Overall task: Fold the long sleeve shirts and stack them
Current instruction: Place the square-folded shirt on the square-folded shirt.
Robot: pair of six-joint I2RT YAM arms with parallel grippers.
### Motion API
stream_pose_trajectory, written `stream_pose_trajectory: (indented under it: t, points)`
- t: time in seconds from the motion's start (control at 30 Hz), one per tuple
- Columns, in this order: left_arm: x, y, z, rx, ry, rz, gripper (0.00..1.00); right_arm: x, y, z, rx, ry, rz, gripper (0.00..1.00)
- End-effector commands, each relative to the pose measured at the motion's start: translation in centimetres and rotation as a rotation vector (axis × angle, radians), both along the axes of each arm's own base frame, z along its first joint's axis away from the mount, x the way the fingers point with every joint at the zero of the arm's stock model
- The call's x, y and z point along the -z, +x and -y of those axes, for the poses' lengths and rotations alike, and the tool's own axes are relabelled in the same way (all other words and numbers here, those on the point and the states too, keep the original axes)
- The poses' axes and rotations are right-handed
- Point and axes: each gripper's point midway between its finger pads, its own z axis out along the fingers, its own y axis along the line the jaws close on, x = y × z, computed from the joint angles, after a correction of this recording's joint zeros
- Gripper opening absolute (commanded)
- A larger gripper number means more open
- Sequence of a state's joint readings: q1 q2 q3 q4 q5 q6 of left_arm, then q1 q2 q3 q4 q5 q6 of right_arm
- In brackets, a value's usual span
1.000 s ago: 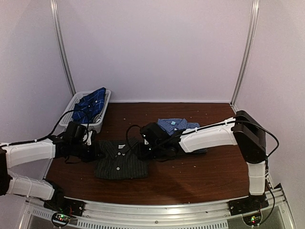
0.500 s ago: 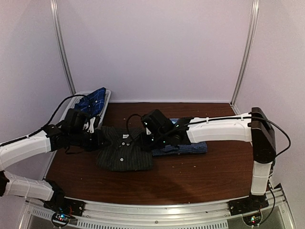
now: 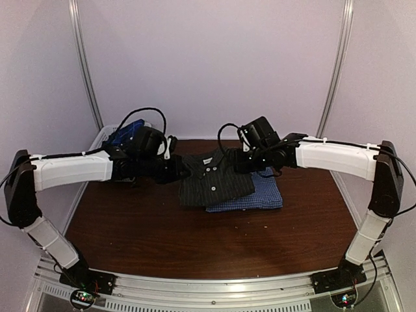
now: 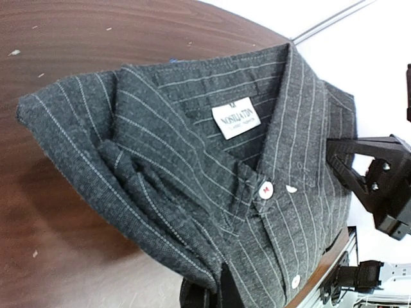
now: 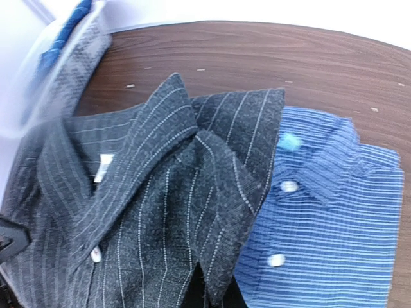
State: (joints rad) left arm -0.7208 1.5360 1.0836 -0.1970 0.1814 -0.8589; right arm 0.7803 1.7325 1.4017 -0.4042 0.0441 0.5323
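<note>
We pinch the charcoal pinstriped shirt (image 3: 214, 183) by its shoulders, left gripper (image 3: 182, 171) and right gripper (image 3: 238, 162) both clamped on cloth, partly over the blue check shirt (image 3: 263, 195)

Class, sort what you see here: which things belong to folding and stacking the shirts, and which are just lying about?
Belong to the job: charcoal pinstripe shirt, blue-and-white check shirt, navy plaid shirt, white mesh basket, brown table.
Just lying about: nothing.

Three shirts (image 3: 214, 185) (image 3: 263, 195) (image 3: 128, 134), one basket (image 3: 104, 134)
</note>
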Motion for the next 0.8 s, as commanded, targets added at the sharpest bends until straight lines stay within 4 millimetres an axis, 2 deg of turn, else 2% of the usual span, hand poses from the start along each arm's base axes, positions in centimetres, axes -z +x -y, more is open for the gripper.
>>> stream_pose_trajectory:
  t: [0.0, 0.03, 0.17, 0.2, 0.33, 0.5, 0.77]
  points:
    - [-3.0, 2.9, 4.4, 0.011, -0.087, 0.104, 0.0, 0.1, 1.7, 4.8, 0.059, -0.078, 0.03, 0.0]
    - [-3.3, 3.4, 5.5, 0.02, -0.097, 0.113, 0.0, 0.4, 2.1, 5.6, 0.072, -0.087, 0.029, 0.0]
    - [-2.3, 4.7, 8.7, 0.046, -0.097, 0.11, 0.0, 1.5, 3.6, 8.8, 0.118, -0.104, 0.02, 0.0]
    - [-1.4, 5.0, 9.5, 0.049, -0.087, 0.103, 0.0, 1.8, 4.1, 9.5, 0.125, -0.102, 0.013, 0.0]
    - [-0.1, 6.1, 11.5, 0.052, -0.083, 0.092, 0.0, 2.8, 5.4, 11.4, 0.143, -0.112, -0.002, 0.0]
    - [0.9, 7.5, 12.6, 0.04, -0.08, 0.084, 0.0, 3.6, 7.0, 13.1, 0.17, -0.122, -0.011, 0.0]
    - [3.1, 8.6, 12.3, -0.003, -0.031, 0.064, 0.0, 6.8, 7.4, 13.5, 0.153, -0.138, -0.072, 0.0]
